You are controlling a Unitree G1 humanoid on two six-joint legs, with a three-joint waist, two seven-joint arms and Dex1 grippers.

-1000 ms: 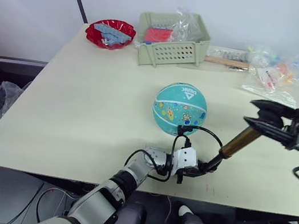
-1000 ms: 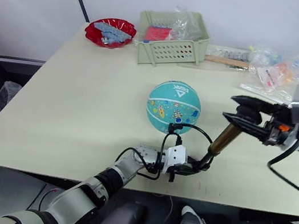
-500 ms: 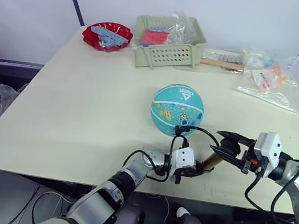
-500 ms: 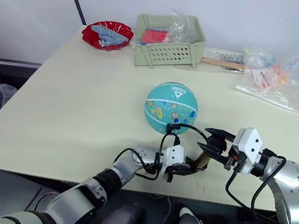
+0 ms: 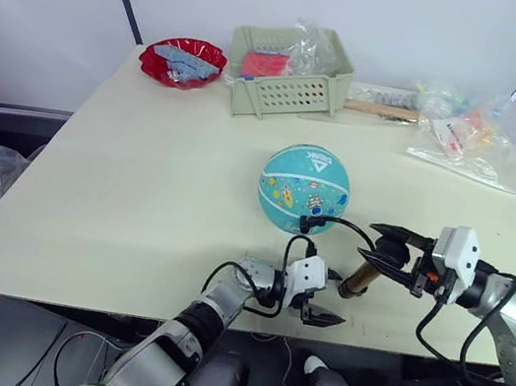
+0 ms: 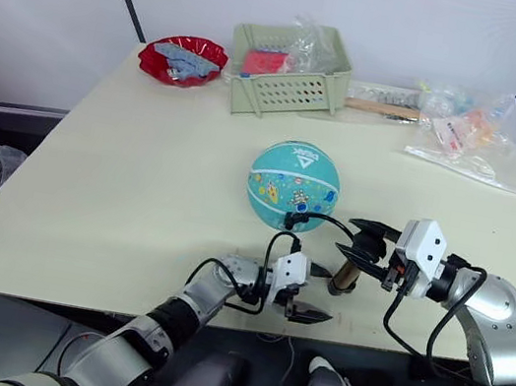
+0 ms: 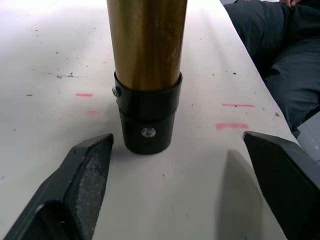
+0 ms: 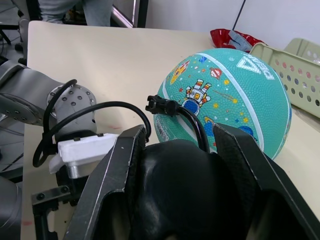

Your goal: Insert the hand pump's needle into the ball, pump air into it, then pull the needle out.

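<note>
I had the ball (image 5: pixel 305 188) sitting mid-table, a bit toward the near side. The hose (image 5: pixel 338 223) ran from the ball's near face round to the hand pump (image 5: pixel 360 275), which stood just right of the ball & near the front edge. The hose end (image 8: pixel 161 106) was pressed on the ball; I couldn't see the needle itself, prob. inside.

R gripper (image 5: pixel 382 258) was clamped round the black T-handle (image 8: pixel 185 195) on top of the pump, fingers (image 8: pixel 117 180) tight on both sides. L gripper (image 7: pixel 172 165) was spread wide apart, holding nothing; the pump's black bottom cap (image 7: pixel 147 119) stood on the table (image 5: pixel 130 181) between its fingers (image 7: pixel 85 172), not touching them.

What I worried about: nobody held the pump base. If I pushed the handle down now, I thought the pump could tip or skid off the front edge, since it was close. That could yank the hose & pop the needle out early, or roll the ball away, bc nothing held the ball either. A sideways push might bend the needle too.
</note>
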